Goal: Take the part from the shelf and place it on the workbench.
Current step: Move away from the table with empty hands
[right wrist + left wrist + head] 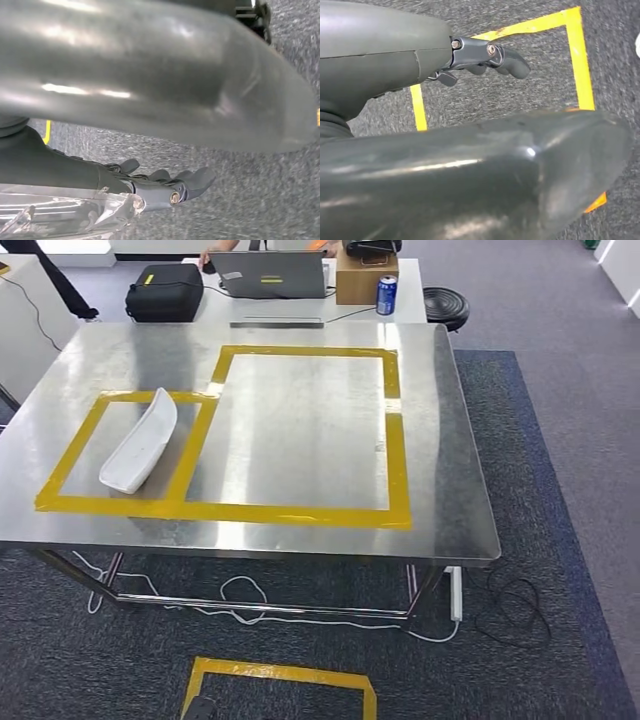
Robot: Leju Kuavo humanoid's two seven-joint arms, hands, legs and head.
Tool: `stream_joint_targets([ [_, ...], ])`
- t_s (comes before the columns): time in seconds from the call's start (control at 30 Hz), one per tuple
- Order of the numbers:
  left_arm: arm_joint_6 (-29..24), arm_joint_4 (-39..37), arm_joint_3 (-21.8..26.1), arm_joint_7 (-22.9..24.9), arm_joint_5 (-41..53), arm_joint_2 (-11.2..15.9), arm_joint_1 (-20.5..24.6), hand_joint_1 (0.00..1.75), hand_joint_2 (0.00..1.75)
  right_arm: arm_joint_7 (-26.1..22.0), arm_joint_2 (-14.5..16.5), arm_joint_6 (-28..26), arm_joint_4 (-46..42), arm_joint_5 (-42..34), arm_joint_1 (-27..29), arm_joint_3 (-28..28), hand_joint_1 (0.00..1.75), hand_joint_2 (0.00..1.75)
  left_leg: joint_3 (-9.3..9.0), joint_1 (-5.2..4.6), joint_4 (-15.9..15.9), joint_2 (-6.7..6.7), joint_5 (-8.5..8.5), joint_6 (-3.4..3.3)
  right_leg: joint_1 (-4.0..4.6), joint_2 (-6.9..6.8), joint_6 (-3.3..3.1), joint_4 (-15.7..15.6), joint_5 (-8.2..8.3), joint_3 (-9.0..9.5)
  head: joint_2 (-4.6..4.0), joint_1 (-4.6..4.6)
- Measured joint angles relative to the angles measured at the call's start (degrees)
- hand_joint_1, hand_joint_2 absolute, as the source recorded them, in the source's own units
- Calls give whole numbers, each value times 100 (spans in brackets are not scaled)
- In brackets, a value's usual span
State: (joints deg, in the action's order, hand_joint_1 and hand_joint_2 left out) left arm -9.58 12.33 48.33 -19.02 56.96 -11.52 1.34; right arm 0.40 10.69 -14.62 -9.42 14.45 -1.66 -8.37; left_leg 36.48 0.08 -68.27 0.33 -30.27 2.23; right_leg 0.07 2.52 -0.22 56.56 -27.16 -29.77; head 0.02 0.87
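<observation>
Lying on the table (453,440), the part (141,442) looks placed; both robot hands, left (486,62) and right (170,185), hang empty with fingers apart; bumping the table could shift it.

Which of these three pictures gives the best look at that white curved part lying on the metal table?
The head view: the white part lies whole and unobstructed on the workbench, inside the smaller yellow-taped box. The two wrist views look down at grey carpet past the left hand and right hand, away from the table.
</observation>
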Motion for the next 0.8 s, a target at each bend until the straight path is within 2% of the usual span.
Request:
stream_joint_targets([
  [0.07,17,0,5,18,-2,1,15,0,0,16,0,-10,0,1,1,1,0,0,-396,-2,782,-58,357,-51,10,64,34,16,18,-17,0,3],
  [0.1,26,0,9,29,-3,2,22,0,0,23,0,-11,0,1,-2,2,0,0,-523,-4,1059,-89,443,-71,17,82,61,28,29,-35,0,1],
  [0.13,34,0,13,39,-5,3,28,0,0,30,0,-12,0,2,-4,2,0,0,-578,-7,1212,-115,467,-90,23,93,89,39,41,-63,0,3],
  [0.2,43,0,17,44,-12,2,36,0,0,42,0,-12,0,2,-1,2,0,0,-548,-1,1268,-111,482,-139,23,95,156,50,58,-115,0,1],
  [0.23,45,0,19,46,-16,1,39,0,0,49,0,-12,0,2,2,2,0,0,-526,7,1284,-96,500,-179,21,55,189,89,10,-148,0,-1],
  [0.27,45,0,20,49,-19,-1,42,0,0,60,0,-11,0,2,3,2,0,0,-503,16,1298,-79,528,-223,19,-5,220,200,-103,-201,0,-12],
  [0.3,42,0,22,52,-21,-2,44,0,0,69,0,-11,0,2,1,2,0,0,-472,25,1313,-57,559,-263,15,-76,251,443,-301,-299,0,-20],
  [0.37,34,0,24,63,-19,1,42,0,0,85,0,-11,0,2,-6,2,0,0,-389,20,1310,-16,621,-303,1,-179,306,1200,-781,-570,0,-35],
  [0.4,31,0,25,69,-18,1,39,0,0,90,-1,-11,0,2,-7,2,0,0,-337,18,1307,6,660,-306,-5,-194,328,1547,-942,-677,0,-35],
  [0.43,30,0,26,73,-18,2,37,0,0,92,-1,-11,0,2,-6,2,0,0,-284,15,1304,24,702,-301,-10,-199,341,1713,-974,-692,0,-34],
  [0.47,30,0,27,76,-17,2,38,0,0,94,-2,-11,0,2,-6,2,0,0,-229,15,1301,37,746,-291,-14,-202,350,1655,-880,-591,0,-34],
  [0.5,30,0,28,76,-15,1,41,0,0,95,-3,-11,0,2,-8,2,0,0,-176,16,1296,45,790,-276,-21,-207,355,1384,-704,-384,0,-34],
  [0.53,30,0,28,76,-12,-1,44,0,0,95,-3,-12,-1,2,-14,2,0,0,-129,17,1288,49,835,-255,-31,-219,360,970,-527,-97,0,-35],
  [0.57,29,0,28,76,-8,-1,45,0,0,95,-4,-12,-2,2,-26,2,0,0,-87,9,1276,49,878,-228,-38,-232,362,504,-430,211,0,-38],
  [0.6,28,0,29,79,-5,1,45,0,0,95,-4,-11,-3,2,-36,2,0,0,-63,0,1270,49,927,-199,-39,-232,340,166,-382,410,0,-28],
  [0.63,27,0,30,82,-3,3,46,0,0,97,-4,-10,-3,2,-42,3,0,0,-47,-9,1265,48,978,-169,-35,-226,313,-42,-383,521,-1,-22],
  [0.67,26,0,30,88,-1,5,46,0,0,99,-5,-9,-3,2,-43,3,0,0,-36,-15,1270,48,1031,-139,-23,-212,274,-117,-391,532,-1,-16],
  [0.7,25,-1,31,95,1,7,43,0,0,104,-5,-9,-3,2,-37,3,0,0,-32,-9,1282,48,1083,-108,-18,-199,221,-90,-354,468,-1,-3],
  [0.73,25,-1,31,99,3,8,39,0,0,108,-6,-9,-2,2,-33,3,0,0,-14,2,1275,43,1069,-76,-19,-200,175,-85,-317,427,-1,-6],
  [0.77,24,-2,31,107,5,8,30,0,0,112,-7,-9,-2,2,-31,2,0,0,17,11,1210,34,945,-42,-24,-204,122,-82,-263,374,0,4],
  [0.8,23,-2,32,113,6,8,22,0,0,114,-7,-9,-2,2,-31,2,0,0,77,18,1025,24,701,-10,-32,-207,74,-84,-195,305,0,17],
])
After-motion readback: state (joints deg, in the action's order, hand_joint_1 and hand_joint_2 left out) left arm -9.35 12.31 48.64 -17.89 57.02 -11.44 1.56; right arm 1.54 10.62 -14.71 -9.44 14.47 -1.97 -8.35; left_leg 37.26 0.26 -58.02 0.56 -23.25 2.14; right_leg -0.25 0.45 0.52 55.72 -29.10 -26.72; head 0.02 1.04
